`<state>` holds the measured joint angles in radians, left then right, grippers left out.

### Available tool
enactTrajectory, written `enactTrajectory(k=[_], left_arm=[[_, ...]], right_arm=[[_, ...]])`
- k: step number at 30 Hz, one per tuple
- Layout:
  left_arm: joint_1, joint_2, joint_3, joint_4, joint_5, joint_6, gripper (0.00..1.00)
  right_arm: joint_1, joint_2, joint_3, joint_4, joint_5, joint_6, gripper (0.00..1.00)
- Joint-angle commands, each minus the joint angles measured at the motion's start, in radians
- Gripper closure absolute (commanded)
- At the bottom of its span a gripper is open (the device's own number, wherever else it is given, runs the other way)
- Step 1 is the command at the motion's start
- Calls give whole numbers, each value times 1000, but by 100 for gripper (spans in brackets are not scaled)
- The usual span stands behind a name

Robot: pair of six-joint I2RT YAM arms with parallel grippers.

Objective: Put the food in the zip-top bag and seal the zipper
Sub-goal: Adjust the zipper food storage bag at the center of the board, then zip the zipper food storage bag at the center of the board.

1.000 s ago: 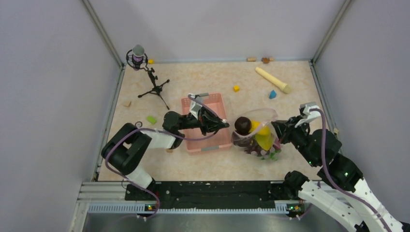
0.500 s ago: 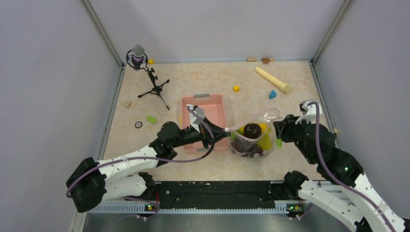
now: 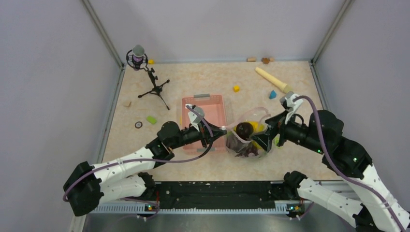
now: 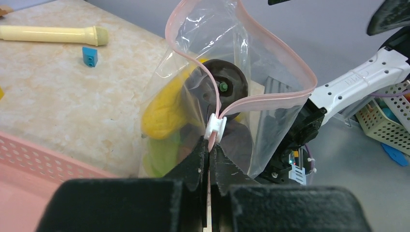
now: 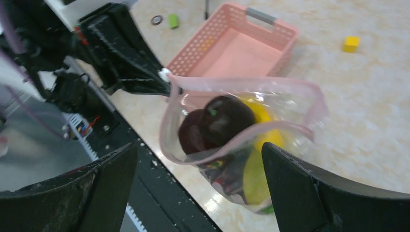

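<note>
Pinching the zipper [image 4: 275,97], left gripper [image 4: 209,150] holds the zip-top bag [image 4: 273,133] (mouth open).

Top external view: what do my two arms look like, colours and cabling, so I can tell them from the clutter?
Both are built alike: white tube links between chunky black joints, ending in black jaws. The left arm and the right arm each trail a loose purple cable. Small green lights glow on the right arm's black joints. No sleeves; any markings are too small to read.

Bright, even diffuse light; faint soft shadows; glare on zip-top bag [image 4: 275,125]; wrist-view foregrounds blurred.
</note>
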<state>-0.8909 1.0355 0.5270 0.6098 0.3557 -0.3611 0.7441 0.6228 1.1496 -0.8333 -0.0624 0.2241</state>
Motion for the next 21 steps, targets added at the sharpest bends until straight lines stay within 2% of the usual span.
enactTrajectory(k=[1, 6, 11, 14, 21], left_arm=[[-2, -32, -1, 4, 51, 23, 100], [-2, -68, -2, -8, 94, 19, 100], [-2, -88, 42, -31, 105, -19, 100], [-2, -67, 89, -77, 96, -21, 100], [-2, 4, 179, -128, 96, -43, 100]], right_arm=[[-2, 116, 31, 129, -324, -130, 2], [-1, 255, 79, 236, -484, -151, 5], [0, 329, 110, 337, -614, -164, 11], [0, 343, 113, 349, -615, -183, 16], [22, 364, 105, 332, -571, -188, 37]])
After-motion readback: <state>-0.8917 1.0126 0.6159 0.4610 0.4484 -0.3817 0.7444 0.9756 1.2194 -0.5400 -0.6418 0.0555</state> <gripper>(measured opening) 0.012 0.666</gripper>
